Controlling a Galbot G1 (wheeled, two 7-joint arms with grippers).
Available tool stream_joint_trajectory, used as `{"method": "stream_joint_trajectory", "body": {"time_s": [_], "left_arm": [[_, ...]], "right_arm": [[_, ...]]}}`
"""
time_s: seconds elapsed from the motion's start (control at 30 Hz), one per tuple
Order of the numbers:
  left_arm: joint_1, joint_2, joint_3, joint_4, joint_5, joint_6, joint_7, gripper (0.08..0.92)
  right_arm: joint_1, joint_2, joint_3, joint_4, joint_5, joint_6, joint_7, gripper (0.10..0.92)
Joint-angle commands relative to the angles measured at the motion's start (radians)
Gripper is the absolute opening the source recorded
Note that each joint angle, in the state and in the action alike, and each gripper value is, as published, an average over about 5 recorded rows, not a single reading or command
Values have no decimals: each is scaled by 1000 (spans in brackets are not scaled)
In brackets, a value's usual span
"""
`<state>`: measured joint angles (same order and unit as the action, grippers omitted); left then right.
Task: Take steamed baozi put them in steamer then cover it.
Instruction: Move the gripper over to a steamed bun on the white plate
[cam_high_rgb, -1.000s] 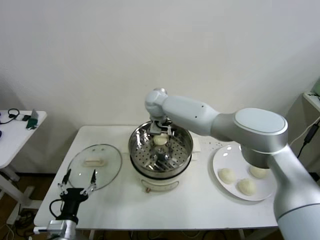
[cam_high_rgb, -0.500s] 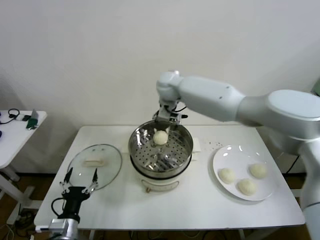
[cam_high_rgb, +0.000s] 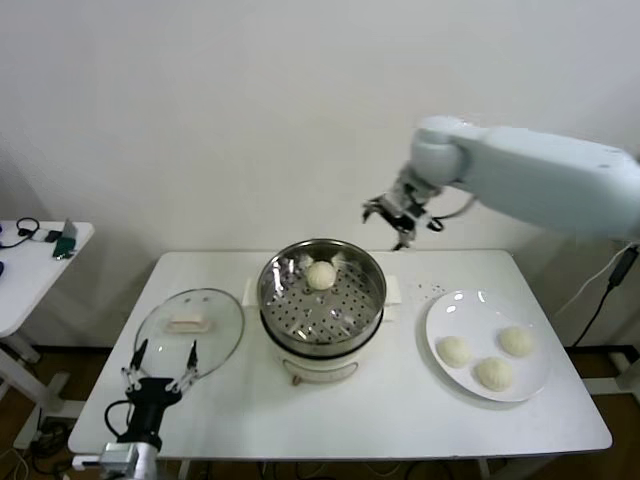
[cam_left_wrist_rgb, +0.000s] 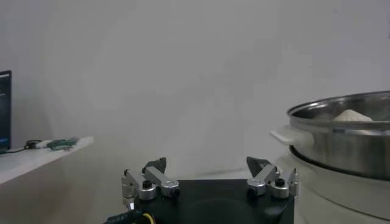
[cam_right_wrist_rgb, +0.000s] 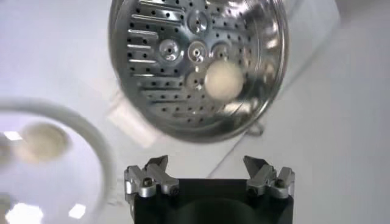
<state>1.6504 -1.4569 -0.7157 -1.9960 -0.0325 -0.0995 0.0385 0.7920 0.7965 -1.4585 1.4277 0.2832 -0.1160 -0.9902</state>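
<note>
one baozi (cam_high_rgb: 321, 275) sits in the steamer (cam_high_rgb: 322, 300); three wait on the plate (cam_high_rgb: 489, 346), lid (cam_high_rgb: 189, 325) off; right gripper (cam_high_rgb: 402, 217) jaws spread, empty.

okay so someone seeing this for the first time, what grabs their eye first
The shiny steamer at mid-table, one baozi on its perforated floor. Above and behind it hangs the right gripper, jaws open and empty. Three more buns wait on the white plate to the right.

Plain white wall (cam_high_rgb: 200, 110), white table (cam_high_rgb: 400, 400)
</note>
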Motion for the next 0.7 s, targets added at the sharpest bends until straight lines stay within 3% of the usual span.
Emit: {"method": "stream_joint_trajectory", "body": {"time_s": [0.03, 0.4, 0.7], "left_arm": [[5, 1, 2, 2, -1, -3, -1, 823], [20, -6, 0, -13, 7, 2, -1, 823], [25, -15, -3, 0, 26, 3, 0, 823]], "right_arm": [[-48, -315, -62, 147, 155, -253, 14, 823], [-553, -335, 256, -7, -97, -186, -43, 823], [-713, -252, 388, -109, -123, -170, -39, 823]]}}
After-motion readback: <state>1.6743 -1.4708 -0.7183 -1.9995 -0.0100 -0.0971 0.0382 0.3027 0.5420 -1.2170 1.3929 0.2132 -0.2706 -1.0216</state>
